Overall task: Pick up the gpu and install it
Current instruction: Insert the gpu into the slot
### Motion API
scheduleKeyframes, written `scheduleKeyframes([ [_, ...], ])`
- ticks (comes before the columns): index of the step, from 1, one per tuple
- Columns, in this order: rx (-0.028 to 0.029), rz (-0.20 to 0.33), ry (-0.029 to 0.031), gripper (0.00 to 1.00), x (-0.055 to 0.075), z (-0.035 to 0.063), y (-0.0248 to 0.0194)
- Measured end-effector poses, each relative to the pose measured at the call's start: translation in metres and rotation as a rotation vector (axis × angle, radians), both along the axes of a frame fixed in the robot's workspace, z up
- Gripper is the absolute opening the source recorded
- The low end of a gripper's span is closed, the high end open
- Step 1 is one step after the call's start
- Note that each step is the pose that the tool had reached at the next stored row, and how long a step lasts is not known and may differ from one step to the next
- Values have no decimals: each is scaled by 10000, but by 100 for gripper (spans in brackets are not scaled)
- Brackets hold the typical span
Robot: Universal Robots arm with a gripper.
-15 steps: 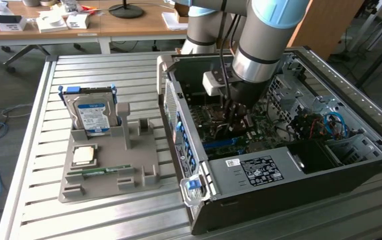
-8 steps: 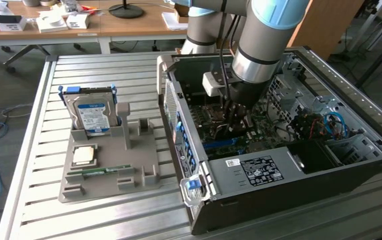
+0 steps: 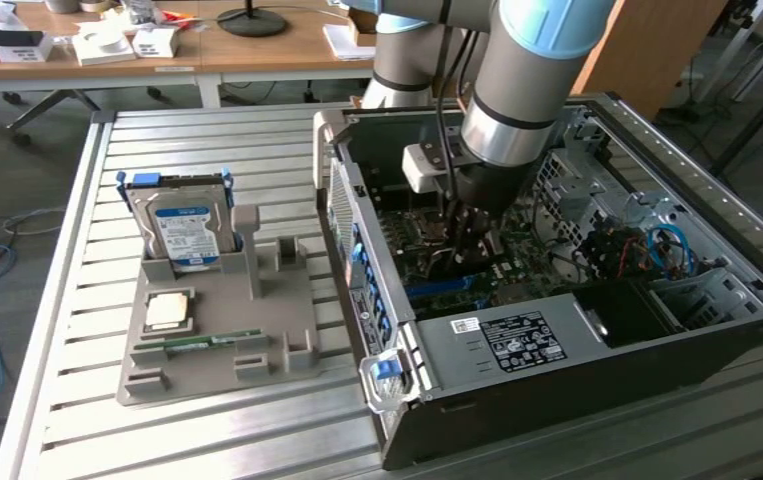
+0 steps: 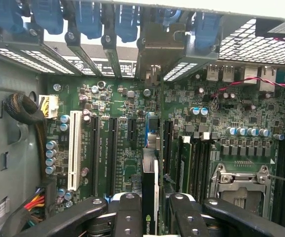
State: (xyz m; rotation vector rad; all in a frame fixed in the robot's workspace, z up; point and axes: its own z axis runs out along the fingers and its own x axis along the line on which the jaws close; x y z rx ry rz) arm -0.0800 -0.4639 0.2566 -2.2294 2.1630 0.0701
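Observation:
My gripper [image 3: 468, 240] reaches down into the open computer case [image 3: 395, 400], just above the green motherboard [image 3: 515, 265]. In the wrist view the gripper [image 4: 152, 217] is shut on the gpu [image 4: 150, 192]. The card is seen edge-on as a thin dark board with a green logo, one black finger [image 4: 127, 212] on each side. It stands over the motherboard's [image 4: 241, 113] expansion slots [image 4: 110, 153]. Its silver bracket [image 4: 155, 54] is up against the row of blue-clipped slot covers [image 4: 88, 19] at the case's rear wall. Whether the card's edge sits in a slot is hidden.
A grey fixture tray [image 3: 221, 340] on the slatted table [image 3: 88, 430] holds a silver hard drive [image 3: 181, 225], a processor chip [image 3: 168, 310] and a green memory stick [image 3: 201, 343]. The case also holds a power supply [image 3: 515, 340], drive cages [image 3: 701, 290] and loose cables [image 4: 26, 111].

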Motion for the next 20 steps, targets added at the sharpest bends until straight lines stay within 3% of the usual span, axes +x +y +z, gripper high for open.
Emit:
scheduleKeyframes([
  [20,2,-1,-2,26,-4,-4,2],
])
